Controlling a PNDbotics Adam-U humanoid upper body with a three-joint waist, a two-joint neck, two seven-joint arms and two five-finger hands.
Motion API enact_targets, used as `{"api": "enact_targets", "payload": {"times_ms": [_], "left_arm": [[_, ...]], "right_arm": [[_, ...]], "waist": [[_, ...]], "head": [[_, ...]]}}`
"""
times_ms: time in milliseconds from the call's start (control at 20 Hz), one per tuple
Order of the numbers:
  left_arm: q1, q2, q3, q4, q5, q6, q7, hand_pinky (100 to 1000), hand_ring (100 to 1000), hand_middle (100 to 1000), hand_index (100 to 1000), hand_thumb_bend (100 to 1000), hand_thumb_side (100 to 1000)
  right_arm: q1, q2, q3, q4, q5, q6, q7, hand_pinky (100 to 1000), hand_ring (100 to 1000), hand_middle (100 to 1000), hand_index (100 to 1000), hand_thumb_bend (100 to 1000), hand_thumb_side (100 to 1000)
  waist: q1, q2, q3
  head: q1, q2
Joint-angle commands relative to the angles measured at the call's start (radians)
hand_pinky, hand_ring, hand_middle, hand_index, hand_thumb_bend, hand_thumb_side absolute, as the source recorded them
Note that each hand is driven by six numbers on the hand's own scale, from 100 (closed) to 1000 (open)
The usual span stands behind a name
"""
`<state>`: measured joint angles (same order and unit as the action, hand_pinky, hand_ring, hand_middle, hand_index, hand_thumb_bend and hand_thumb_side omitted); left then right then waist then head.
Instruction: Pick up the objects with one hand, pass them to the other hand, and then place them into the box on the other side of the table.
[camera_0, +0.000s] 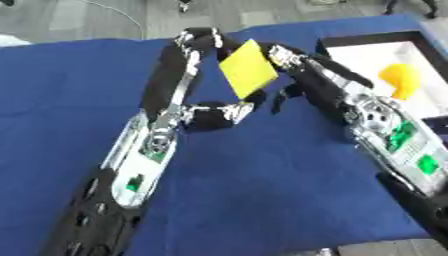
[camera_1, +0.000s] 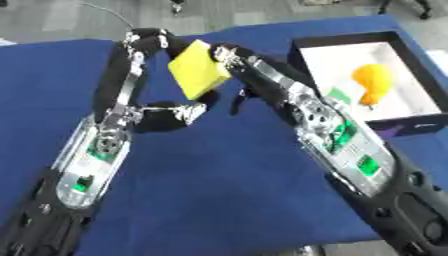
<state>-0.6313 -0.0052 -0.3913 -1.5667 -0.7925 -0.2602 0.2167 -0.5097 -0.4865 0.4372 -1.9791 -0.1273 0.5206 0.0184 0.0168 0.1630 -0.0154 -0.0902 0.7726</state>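
**Yellow square held in the left hand above the blue tabletop**

From my seat at the controls I see the yellow square piece, a thick block-like thing tilted on one corner (camera_0: 248, 67), raised above the blue cloth-covered tabletop (camera_0: 262, 190) near its far middle. It sits between my two hands. My left hand (camera_0: 199, 39) comes up from the lower left, the forearm straight, and its black fingers curl at the upper left edge of the square, touching it. My right hand (camera_0: 282, 56) reaches in from the lower right along a long black and silver forearm, and its fingers meet the upper right edge of the same square. I read my left hand as closed on the piece and my right as open, only touching it, though the fingertips are partly hidden behind it.

Below the square, my left hand's dark finger hangs well above the cloth.

To the right, at the far right side of the tabletop, stands the black-walled box with a white floor (camera_1: 302, 47). Inside it lies a rounded orange-yellow object (camera_1: 374, 80), roughly pear-shaped, well apart from the hands.

Beyond the far edge of the tabletop grey floor shows
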Motion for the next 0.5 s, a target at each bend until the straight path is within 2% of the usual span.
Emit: {"api": "enact_targets", "payload": {"times_ms": [50, 500], "left_arm": [[-0.022, -0.013, -0.004, -0.012, -0.001, -0.002, -0.003, 730, 524, 353, 592, 324, 166], [-0.026, -0.015, -0.002, 0.005, -0.012, -0.001, -0.004, 730, 524, 352, 593, 321, 170]], "right_arm": [[-0.007, -0.015, 0.004, -0.021, 0.014, 0.0, 0.024, 415, 1000, 635, 1000, 100, 997], [-0.006, -0.015, -0.003, -0.021, 0.013, -0.001, 0.022, 398, 1000, 611, 1000, 100, 1000]], "waist": [[-0.014, -0.012, -0.002], [-0.013, -0.012, -0.004]], "head": [[0.001, -0.003], [0.002, -0.003]]}}
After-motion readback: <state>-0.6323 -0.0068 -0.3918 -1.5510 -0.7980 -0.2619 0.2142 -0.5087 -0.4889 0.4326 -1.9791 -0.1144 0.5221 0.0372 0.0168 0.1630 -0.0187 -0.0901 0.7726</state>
